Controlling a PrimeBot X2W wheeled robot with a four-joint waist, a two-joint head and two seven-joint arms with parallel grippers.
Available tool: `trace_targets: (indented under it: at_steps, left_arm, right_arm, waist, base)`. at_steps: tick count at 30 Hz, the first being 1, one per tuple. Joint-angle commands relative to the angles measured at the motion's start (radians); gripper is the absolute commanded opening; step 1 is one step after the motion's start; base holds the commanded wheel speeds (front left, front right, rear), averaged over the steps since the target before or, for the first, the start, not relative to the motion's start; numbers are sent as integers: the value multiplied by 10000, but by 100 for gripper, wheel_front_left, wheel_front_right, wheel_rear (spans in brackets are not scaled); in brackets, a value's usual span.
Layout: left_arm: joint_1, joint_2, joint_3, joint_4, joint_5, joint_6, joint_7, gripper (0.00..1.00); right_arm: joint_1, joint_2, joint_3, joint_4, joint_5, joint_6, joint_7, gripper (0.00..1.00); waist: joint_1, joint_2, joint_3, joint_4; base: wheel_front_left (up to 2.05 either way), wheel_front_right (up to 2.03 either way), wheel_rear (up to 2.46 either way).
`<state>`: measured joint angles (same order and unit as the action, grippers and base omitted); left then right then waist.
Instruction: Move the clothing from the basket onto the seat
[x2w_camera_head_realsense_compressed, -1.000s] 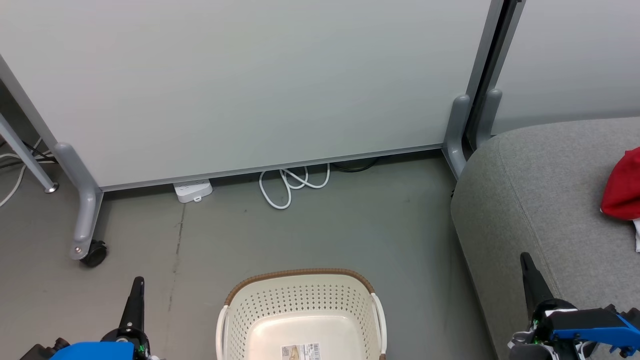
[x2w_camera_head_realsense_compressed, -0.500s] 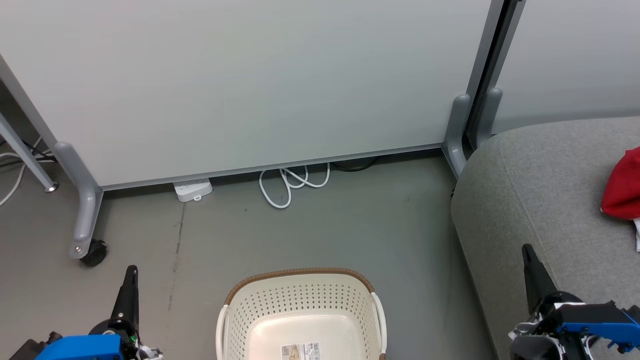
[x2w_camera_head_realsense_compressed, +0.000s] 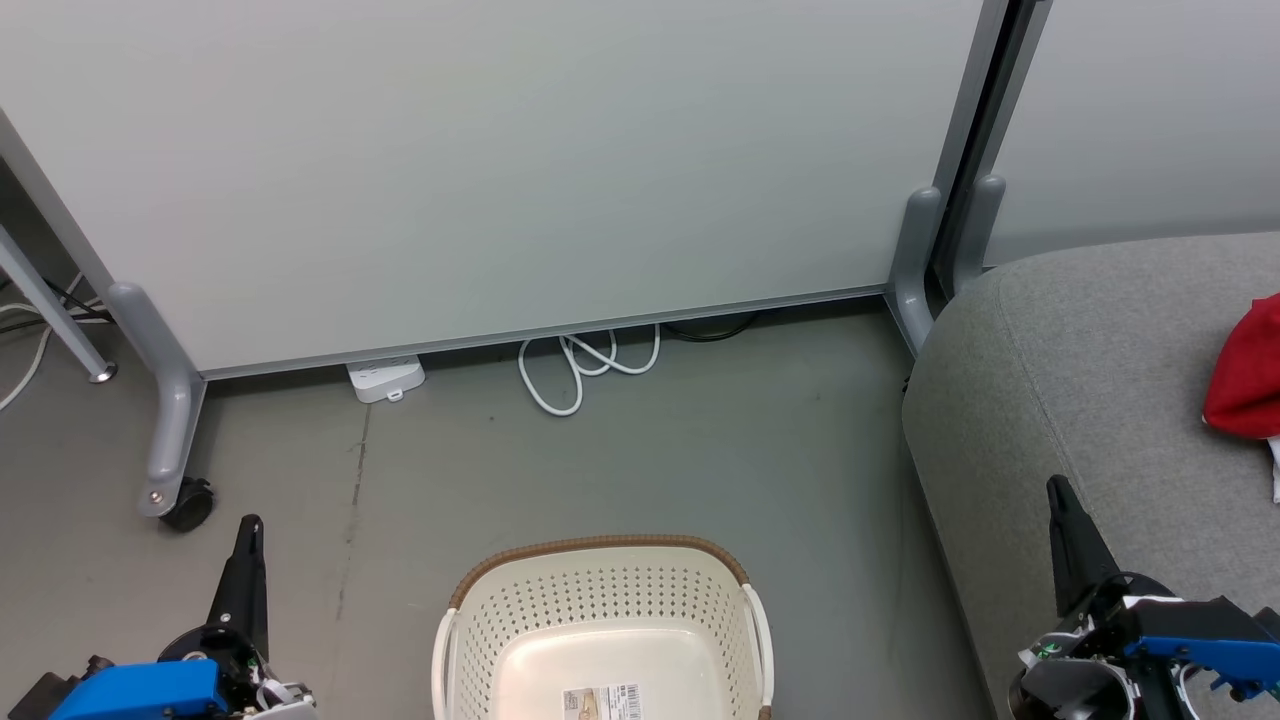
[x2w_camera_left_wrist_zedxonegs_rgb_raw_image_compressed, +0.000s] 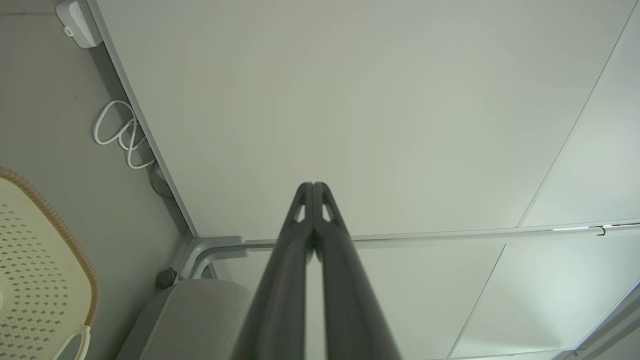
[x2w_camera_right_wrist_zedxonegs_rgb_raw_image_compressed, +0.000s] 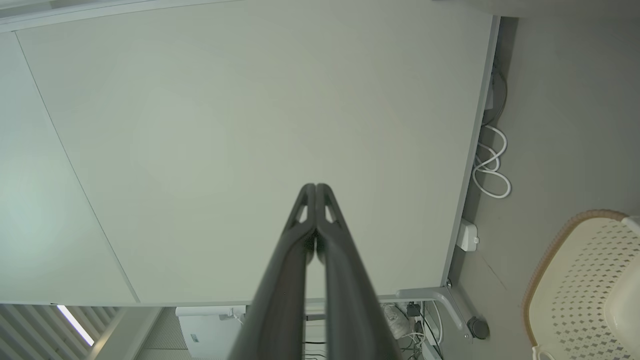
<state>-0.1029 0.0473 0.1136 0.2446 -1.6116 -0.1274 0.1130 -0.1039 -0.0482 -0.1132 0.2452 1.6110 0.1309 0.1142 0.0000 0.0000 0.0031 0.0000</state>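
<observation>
Near half of basket (x2w_camera_head_realsense_compressed: 600, 600) beyond the bottom edge, clothing (x2w_camera_head_realsense_compressed: 1245, 380) partly beyond the right edge, label (x2w_camera_head_realsense_compressed: 601, 702) print illegibly small.

Both end effectors (x2w_camera_head_realsense_compressed: 250, 522) (x2w_camera_head_realsense_compressed: 1054, 486) closed, empty

Cream basket (x2w_camera_head_realsense_compressed: 600, 600) sits upright on the floor, label visible inside. Grey seat (x2w_camera_head_realsense_compressed: 1080, 380) is right of the basket, red clothing (x2w_camera_head_realsense_compressed: 1245, 380) bunched on it.

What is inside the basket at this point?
The basket shows a bare cream floor with a printed label and no red fabric. Its near part lies beyond the picture's edge and cannot be checked.
</observation>
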Motion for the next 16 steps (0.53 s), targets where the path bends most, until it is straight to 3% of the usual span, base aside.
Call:
trace_targets:
  at_steps: [1,16]
  left_arm:
    - [-117,58,38,-36,-26,-63,51,0]
    - [-106,58,36,-37,-27,-63,51,0]
  right_arm:
    - [-99,-37,-17,-34,35,-3,10,0]
    - [-98,-37,-14,-34,35,-3,9,0]
  waist:
    - [0,0,0,0]
    - [0,0,0,0]
  base:
    - [0,0,0]
    - [0,0,0]
